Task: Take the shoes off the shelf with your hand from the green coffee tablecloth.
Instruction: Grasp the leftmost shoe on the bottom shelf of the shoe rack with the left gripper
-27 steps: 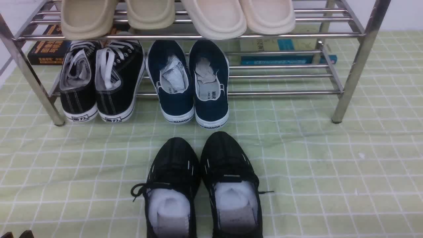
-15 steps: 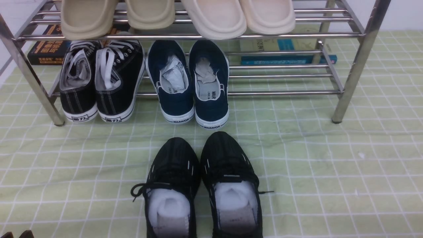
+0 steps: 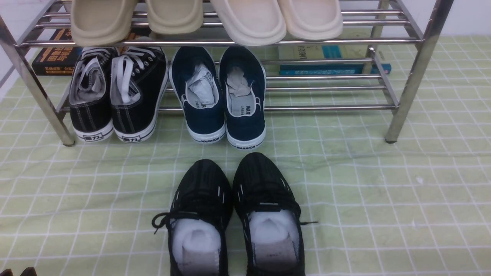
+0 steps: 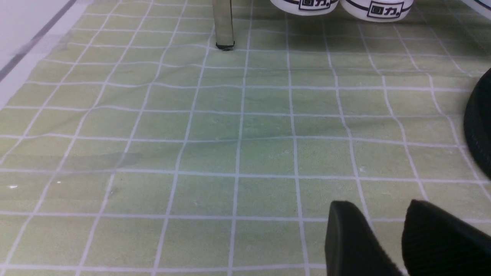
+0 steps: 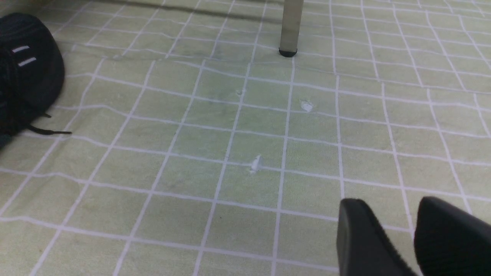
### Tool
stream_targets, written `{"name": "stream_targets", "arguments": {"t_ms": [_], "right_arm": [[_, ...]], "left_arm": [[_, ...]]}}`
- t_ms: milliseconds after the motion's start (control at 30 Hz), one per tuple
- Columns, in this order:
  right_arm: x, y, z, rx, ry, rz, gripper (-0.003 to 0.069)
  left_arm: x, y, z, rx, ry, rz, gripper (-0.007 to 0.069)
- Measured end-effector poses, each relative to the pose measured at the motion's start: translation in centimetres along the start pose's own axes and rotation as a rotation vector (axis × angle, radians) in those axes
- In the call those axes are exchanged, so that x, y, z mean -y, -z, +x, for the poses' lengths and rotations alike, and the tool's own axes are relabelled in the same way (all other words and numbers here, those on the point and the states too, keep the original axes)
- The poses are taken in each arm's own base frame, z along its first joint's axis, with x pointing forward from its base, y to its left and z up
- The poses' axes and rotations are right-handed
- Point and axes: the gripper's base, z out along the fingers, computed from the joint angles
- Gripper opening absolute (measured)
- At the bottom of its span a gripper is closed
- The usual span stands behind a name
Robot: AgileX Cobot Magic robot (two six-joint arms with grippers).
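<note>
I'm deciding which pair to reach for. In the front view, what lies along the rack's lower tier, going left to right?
Along that tier: shelf's left leg → black canvas sneakers → navy slip-on pair → bare bars → shelf's right leg.

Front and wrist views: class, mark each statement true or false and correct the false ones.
1. The black canvas sneakers rest on the shelf's lower tier. True.
2. The navy slip-ons are on the upper tier. False: they are on the lower tier, right of the sneakers; beige slippers are on top.
3. The black mesh running shoes stand on the tablecloth. True.
4. The left gripper holds a shoe. False: it and the right gripper hold nothing.
</note>
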Motion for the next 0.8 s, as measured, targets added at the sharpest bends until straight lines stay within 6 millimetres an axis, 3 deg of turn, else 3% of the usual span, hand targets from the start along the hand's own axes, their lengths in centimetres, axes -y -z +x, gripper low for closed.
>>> {"name": "stream_targets", "arguments": {"t_ms": [433, 500, 600, 800], "right_arm": [[0.0, 0.0, 0.0, 0.000, 0.000, 0.000, 0.0237], [0.0, 0.0, 0.0, 0.000, 0.000, 0.000, 0.0237], [0.0, 0.0, 0.0, 0.000, 0.000, 0.000, 0.0237], [0.0, 0.0, 0.0, 0.000, 0.000, 0.000, 0.0237]], "left_arm": [[-0.1, 0.0, 0.0, 0.001, -0.019, -0.007, 0.0242], [0.0, 0.0, 0.0, 0.000, 0.041, -0.001, 0.0242], [0.4, 0.0, 0.0, -0.010, 0.323, 0.048, 0.0242], [1.8, 0.2, -0.1, -0.098, 1.115, 0.190, 0.0242]]}}
